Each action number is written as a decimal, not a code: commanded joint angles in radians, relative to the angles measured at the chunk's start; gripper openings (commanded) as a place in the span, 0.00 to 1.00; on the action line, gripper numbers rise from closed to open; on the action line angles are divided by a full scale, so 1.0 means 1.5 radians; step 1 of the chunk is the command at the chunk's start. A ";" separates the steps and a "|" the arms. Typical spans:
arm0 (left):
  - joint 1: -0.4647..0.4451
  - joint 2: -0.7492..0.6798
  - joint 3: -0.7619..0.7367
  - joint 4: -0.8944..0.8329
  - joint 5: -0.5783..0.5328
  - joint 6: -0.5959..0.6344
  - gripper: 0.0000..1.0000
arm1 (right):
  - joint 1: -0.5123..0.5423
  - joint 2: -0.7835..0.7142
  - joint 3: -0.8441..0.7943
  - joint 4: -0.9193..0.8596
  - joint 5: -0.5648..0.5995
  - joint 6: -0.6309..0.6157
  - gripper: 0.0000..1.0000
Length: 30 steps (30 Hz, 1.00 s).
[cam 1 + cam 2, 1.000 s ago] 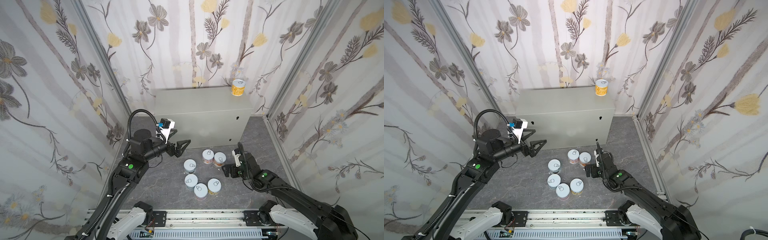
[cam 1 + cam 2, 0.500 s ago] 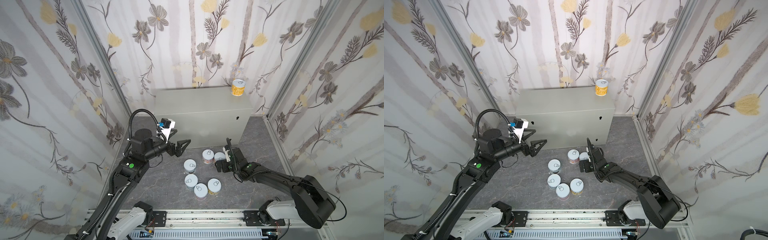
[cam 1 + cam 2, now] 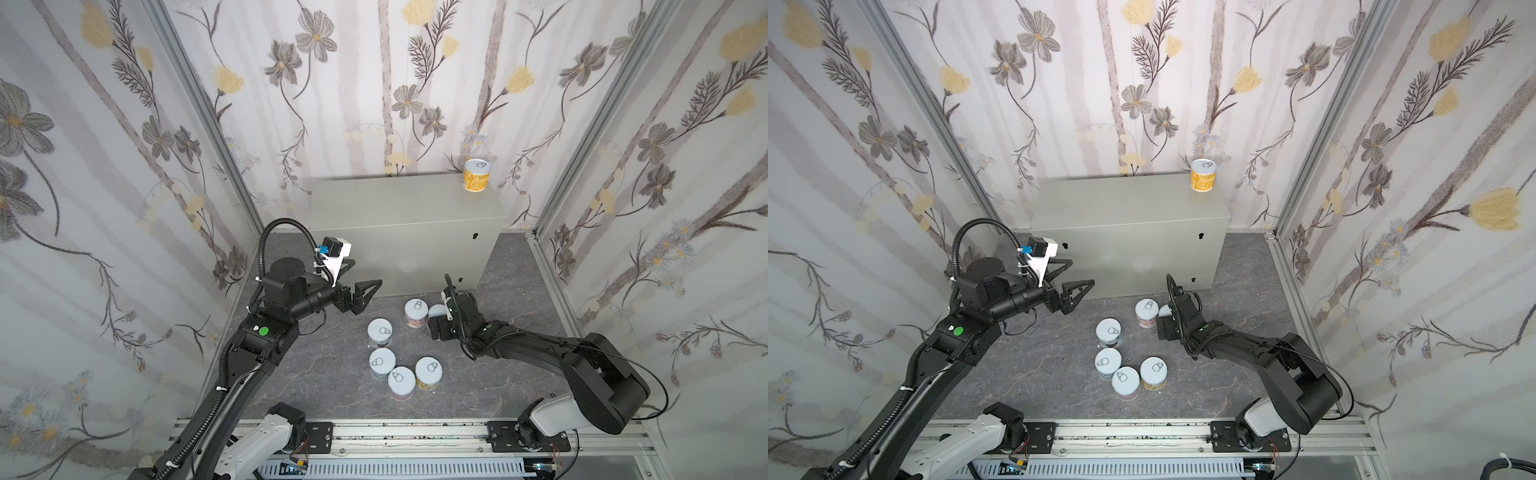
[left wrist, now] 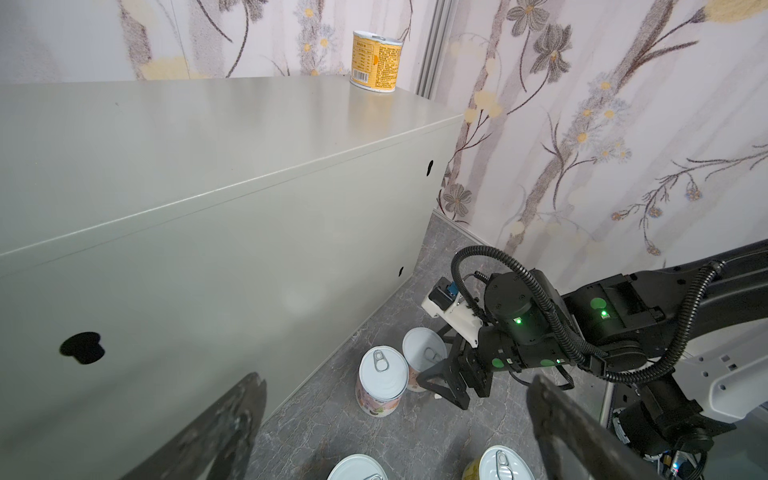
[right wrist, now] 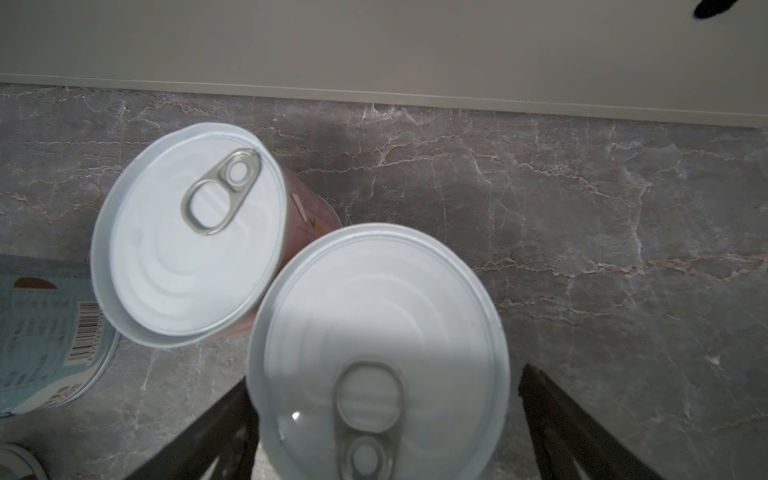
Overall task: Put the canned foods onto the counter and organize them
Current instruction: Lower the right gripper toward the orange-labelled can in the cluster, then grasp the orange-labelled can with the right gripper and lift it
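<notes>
Plainly, the next move hangs on one thing: the tin (image 5: 374,324) stands upright directly between the fingers of the right hand (image 5: 384,392). Its lid faces up, and its axis rises straight from the floor (image 5: 582,208), crosswise to the line along which the fingers close. The hand is spread a little wider than the lid. One finger (image 5: 216,419) sits hard beside the rim, while the other shows a thin strip of floor between itself and the tin. So I judge the hand is around the tin, not clamped on it.

Just ahead of the fingertips and off to one side, a pink-labelled tin (image 5: 187,249) stands close against the first, touching as far as I can tell. A straight squeeze should leave it alone, though a skewed lift could nudge it.

Beyond the fingertips rises the front of the grey cabinet, and its top, the surface (image 3: 399,203), lies well above the hand. A yellow tin (image 3: 477,176) stands there at the far corner on the right arm's side. The carry, I reckon, goes up and forward.

The left hand (image 3: 362,274) hangs spread wide and empty, well apart from this tin, with four other tins (image 3: 379,332) on the floor between the arms. The right arm is clearly the nearer one.
</notes>
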 commanded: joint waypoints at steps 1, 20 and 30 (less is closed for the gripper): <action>0.000 0.003 -0.001 0.026 0.005 0.007 1.00 | 0.003 0.016 0.005 0.058 0.024 -0.013 0.94; -0.001 0.007 -0.001 0.023 0.000 0.012 1.00 | 0.009 0.035 0.015 0.092 0.052 -0.024 0.74; -0.001 0.007 -0.001 0.022 0.003 0.012 1.00 | 0.014 -0.086 -0.009 0.043 0.058 -0.066 0.68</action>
